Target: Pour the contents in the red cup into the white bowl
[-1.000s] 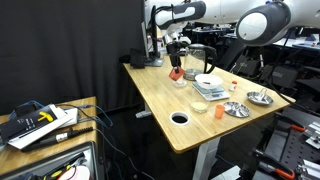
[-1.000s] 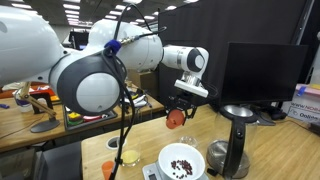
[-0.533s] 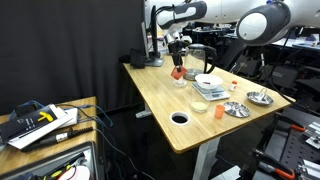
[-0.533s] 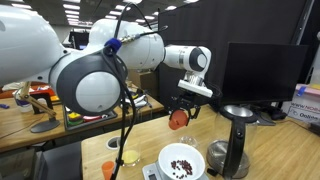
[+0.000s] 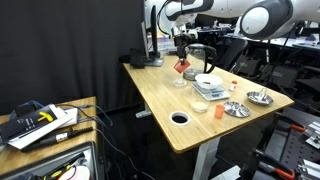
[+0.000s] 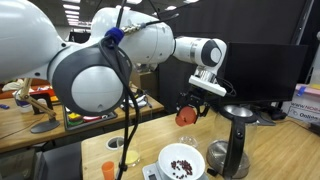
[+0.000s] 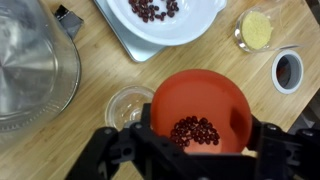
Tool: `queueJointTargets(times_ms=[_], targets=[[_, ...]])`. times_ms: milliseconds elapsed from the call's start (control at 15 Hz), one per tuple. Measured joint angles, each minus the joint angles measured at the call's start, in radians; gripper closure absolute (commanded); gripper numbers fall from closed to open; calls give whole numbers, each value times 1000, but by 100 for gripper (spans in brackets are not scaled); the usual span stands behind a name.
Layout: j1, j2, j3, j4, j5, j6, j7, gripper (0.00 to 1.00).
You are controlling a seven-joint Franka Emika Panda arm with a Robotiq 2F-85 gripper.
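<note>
I have the gripper (image 7: 196,140) clenched on the red cup (image 7: 200,104). In the wrist view its dark fingers (image 7: 122,148) press the cup wall at 9 and 3 o'clock. The cup hangs in the air above the wooden table (image 5: 165,98), resting on nothing.

The cup's mouth faces the wrist camera, so I look almost straight down its long axis. Dark red beans (image 7: 192,130) sit against the inner wall at 6 o'clock, on the gripper's side. In an exterior view the cup (image 6: 186,117) hangs just under the gripper (image 6: 196,101) with its long axis tipped off vertical. I cannot tell from there which way the rim points. In an exterior view from farther off the cup (image 5: 185,66) is a small red shape that also looks slanted, at 6 o'clock of the gripper (image 5: 183,52).

The white bowl (image 7: 205,25) lies at 12 o'clock of the cup in the wrist view, apart from it, and already has beans in it. In an exterior view the bowl (image 6: 165,158) sits below the cup, at about 6 o'clock.

The frame's top edge cuts off the far half of the bowl in the wrist view, and the cup's rim hides its own outer wall and base. A clear jug (image 7: 35,60) at 9 o'clock is cropped by the left edge. The fingertips are dark and blurred. In the farther exterior view I cannot make out the cup's contents.
</note>
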Motion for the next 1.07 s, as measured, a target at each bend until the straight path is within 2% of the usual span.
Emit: queueJointTargets(times_ms=[400,933,1000,1067], targets=[[-48,-8,15,0,51,-17,-15,45],[-31,-17,11,0,35,-31,-166,45],[-29,-22,10,0,30,-38,-187,20],[-28,-24,9,-1,31,-39,-189,20]])
